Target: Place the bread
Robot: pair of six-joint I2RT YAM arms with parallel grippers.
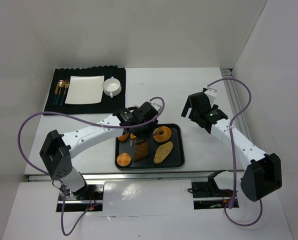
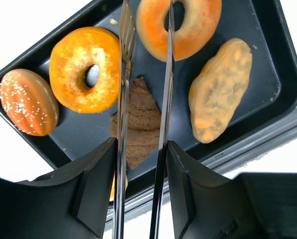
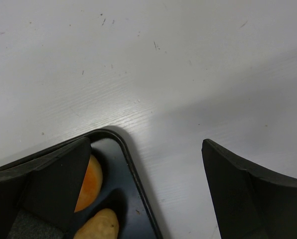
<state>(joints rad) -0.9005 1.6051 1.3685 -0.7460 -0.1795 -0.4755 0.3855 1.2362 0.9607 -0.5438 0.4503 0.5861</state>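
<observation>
Left wrist view: jaws of the left gripper are seen clamped on a pair of metal tongs, the two tong arms standing apart. Brown bread is framed between those arms and lies in the black tray; whether the tongs touch it cannot be told. A ring doughnut is noted just beside the bread and a second doughnut under the tong tips. A seeded bun is noted at one end of the tray and a long pale loaf at the other side.

Right wrist view: jaws of the right gripper are held apart, with nothing between them, over bare worktop beside a tray corner.

Top view: a white plate, a cup and cutlery are laid on a dark mat, well apart from the tray.
</observation>
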